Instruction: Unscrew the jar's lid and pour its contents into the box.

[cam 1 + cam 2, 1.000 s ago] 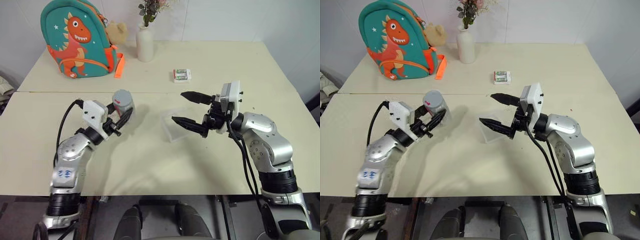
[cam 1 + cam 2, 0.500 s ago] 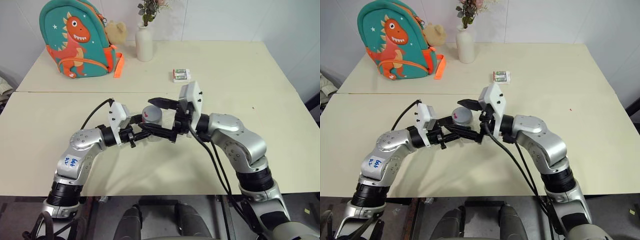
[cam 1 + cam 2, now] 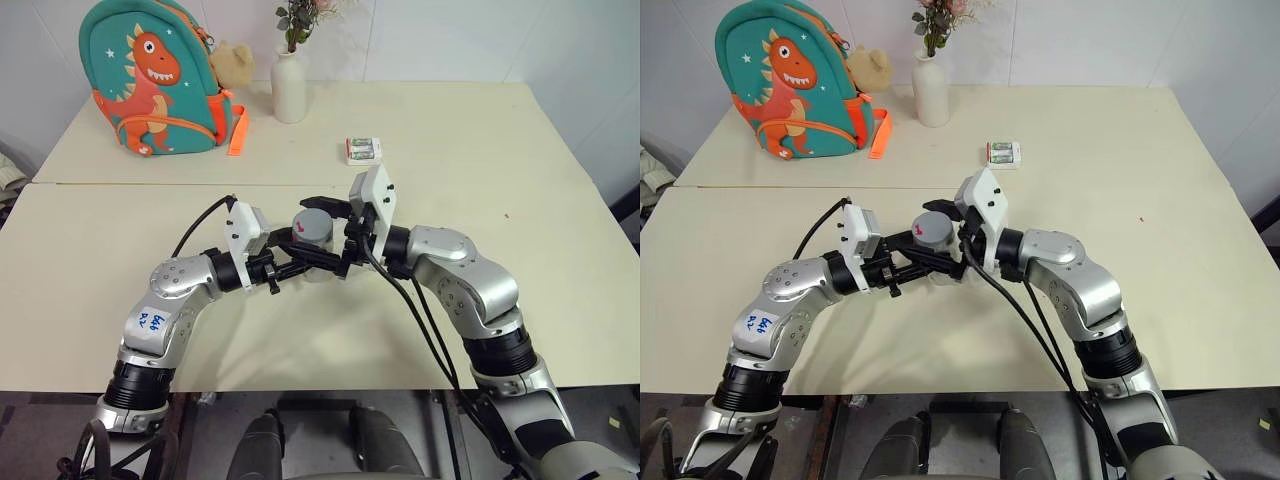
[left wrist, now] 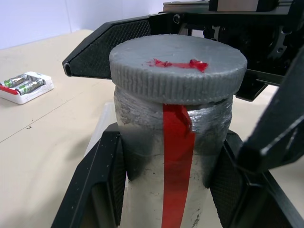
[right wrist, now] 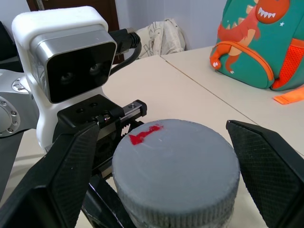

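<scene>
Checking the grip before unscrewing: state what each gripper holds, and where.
Left gripper clamps the jar by its body, below the lid. Right gripper holds nothing; its jaws stand open beside the lid.

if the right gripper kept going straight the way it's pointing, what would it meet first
Most likely the lid of the jar, which sits between the right gripper's open fingers. Just past it comes the left gripper, shut on the jar's body.

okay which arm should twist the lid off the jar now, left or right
Likely the right. The right gripper is open with one finger on each side of the lid, not yet touching it. The left gripper is shut on the jar below the lid, so it should just hold.
</scene>
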Robot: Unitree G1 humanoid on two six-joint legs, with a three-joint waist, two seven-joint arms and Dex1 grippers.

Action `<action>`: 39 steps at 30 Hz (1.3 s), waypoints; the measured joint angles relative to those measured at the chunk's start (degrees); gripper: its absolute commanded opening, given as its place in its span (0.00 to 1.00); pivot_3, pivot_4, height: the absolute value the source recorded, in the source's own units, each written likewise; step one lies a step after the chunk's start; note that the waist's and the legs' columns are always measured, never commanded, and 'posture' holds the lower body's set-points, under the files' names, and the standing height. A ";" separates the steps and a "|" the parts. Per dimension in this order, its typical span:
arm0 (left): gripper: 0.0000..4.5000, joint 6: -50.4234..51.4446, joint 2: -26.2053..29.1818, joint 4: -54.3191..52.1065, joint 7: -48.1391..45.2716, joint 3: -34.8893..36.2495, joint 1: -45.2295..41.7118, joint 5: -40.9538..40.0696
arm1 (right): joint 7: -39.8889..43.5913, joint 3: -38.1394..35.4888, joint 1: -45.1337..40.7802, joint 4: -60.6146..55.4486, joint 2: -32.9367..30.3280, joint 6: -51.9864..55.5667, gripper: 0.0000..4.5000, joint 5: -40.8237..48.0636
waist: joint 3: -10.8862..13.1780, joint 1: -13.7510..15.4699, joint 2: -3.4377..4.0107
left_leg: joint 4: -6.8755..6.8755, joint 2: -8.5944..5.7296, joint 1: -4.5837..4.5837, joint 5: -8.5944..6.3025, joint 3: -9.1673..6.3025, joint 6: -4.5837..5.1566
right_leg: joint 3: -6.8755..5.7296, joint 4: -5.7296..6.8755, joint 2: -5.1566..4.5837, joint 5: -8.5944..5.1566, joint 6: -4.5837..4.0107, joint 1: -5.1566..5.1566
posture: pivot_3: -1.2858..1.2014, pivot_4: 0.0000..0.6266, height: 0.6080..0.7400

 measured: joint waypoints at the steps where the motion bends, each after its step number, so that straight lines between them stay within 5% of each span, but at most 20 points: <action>1: 0.44 0.02 0.00 0.00 0.00 0.00 0.00 0.00 | 0.03 -0.06 0.00 0.24 0.00 0.00 1.00 0.00 | 0.00 0.00 0.00 | 0.00 0.00 0.00 0.00 0.00 0.00 | 0.00 0.00 0.00 0.00 0.00 0.00 | 0.52 0.24 1.00; 12: 0.44 0.64 0.15 -0.07 0.28 0.01 0.36 0.00 | 0.04 -1.38 -0.01 0.52 0.82 0.01 1.00 0.36 | 0.00 -0.01 0.00 | 0.00 0.00 0.00 0.00 0.00 0.00 | 0.00 0.00 0.00 0.00 0.00 0.00 | 0.52 0.24 1.00; 19: 0.44 0.66 0.15 -0.07 0.64 0.11 0.34 0.00 | 0.44 -1.38 0.00 0.52 0.87 -0.03 0.57 0.62 | 0.00 -0.01 0.00 | 0.00 0.00 0.00 0.00 0.00 0.00 | 0.00 -0.01 0.00 0.00 0.00 0.00 | 0.52 0.24 1.00; 25: 0.44 1.30 0.23 -0.28 0.55 0.15 0.25 -0.17 | 2.49 -1.35 -0.67 2.32 0.49 -1.43 0.57 0.46 | 0.00 -0.03 0.00 | 0.00 0.00 0.00 0.00 0.00 0.00 | 0.00 0.00 0.00 0.00 0.00 0.00 | 0.52 0.24 1.00; 39: 0.44 -1.69 4.66 -1.02 -18.62 -1.36 -2.57 -4.66 | 39.27 3.73 -14.78 13.49 -9.53 -3.50 0.57 4.97 | 0.01 -0.32 0.02 | 0.01 0.00 -0.01 -0.01 0.01 0.00 | -0.02 -0.05 0.01 0.00 0.00 0.00 | 0.52 0.24 1.00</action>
